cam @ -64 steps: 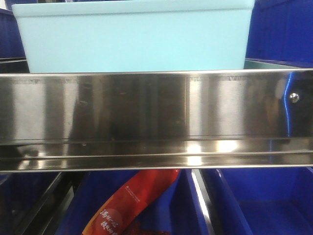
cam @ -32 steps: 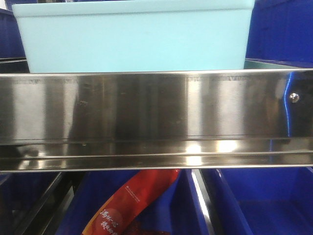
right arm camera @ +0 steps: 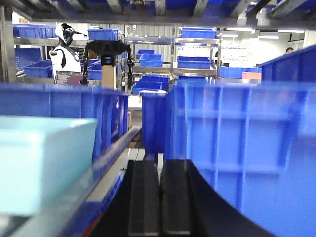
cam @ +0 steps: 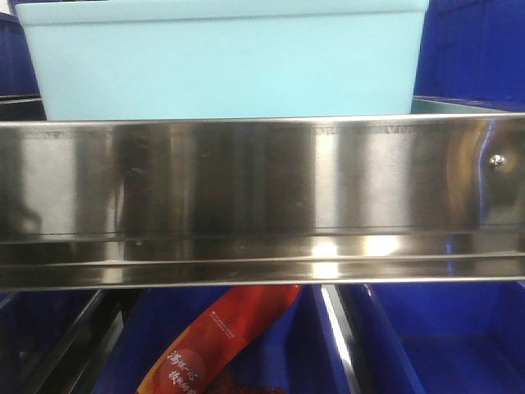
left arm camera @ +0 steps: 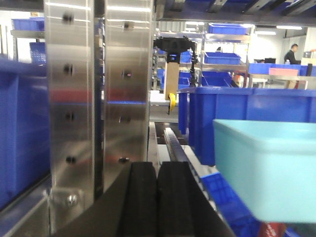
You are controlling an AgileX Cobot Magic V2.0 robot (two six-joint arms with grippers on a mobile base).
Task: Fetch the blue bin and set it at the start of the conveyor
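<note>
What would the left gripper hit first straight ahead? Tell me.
Possibly the steel upright: the left gripper aims barely past its edge, down the gap beside the dark blue bins. Depth unclear.

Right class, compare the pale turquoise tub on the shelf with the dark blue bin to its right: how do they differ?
Colour: the pale turquoise tub is light cyan, while the dark blue bin is deep royal blue.
Walls: the pale turquoise tub has smooth, plain sides, while the dark blue bin has raised ribs and bands.
Shared: both are rectangular plastic containers standing upright.
</note>
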